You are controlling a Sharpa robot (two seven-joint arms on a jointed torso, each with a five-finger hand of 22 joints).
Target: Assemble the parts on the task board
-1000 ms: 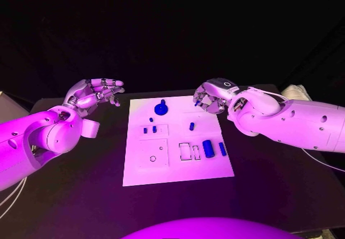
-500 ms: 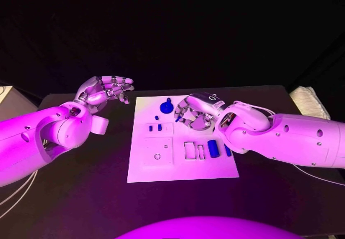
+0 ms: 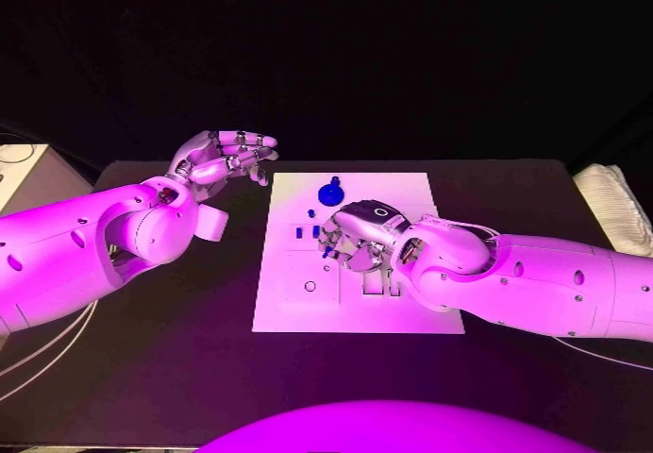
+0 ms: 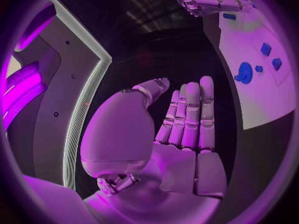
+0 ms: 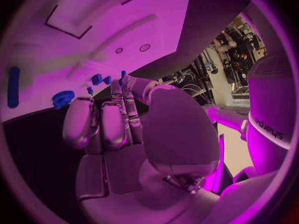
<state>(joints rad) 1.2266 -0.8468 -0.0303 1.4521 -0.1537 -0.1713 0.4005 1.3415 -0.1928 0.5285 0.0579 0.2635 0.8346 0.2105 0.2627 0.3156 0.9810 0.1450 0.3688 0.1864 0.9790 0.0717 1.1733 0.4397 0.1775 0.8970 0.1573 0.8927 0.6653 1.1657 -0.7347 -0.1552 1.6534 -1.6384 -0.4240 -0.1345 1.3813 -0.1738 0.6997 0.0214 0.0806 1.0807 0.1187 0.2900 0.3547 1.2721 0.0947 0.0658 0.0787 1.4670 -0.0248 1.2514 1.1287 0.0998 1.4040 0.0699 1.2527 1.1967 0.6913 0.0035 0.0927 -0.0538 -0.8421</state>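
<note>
The white task board lies in the middle of the black table. My right hand hovers low over the board's middle and pinches a small blue peg, whose tip shows between the fingertips. A round blue knob part stands near the board's far edge, with three small blue parts just in front of it. My left hand is raised off the board's far left corner, fingers apart and holding nothing. The left wrist view shows the knob part and my right hand above the board.
A long blue part lies on the board beside the right hand. Rectangular recesses and a small round hole mark the board's near half. A pale folded cloth sits at the table's right edge. A white box stands far left.
The camera has shifted. My right hand has moved with the blue peg from the board's far right edge to over its middle. The left hand stays raised.
</note>
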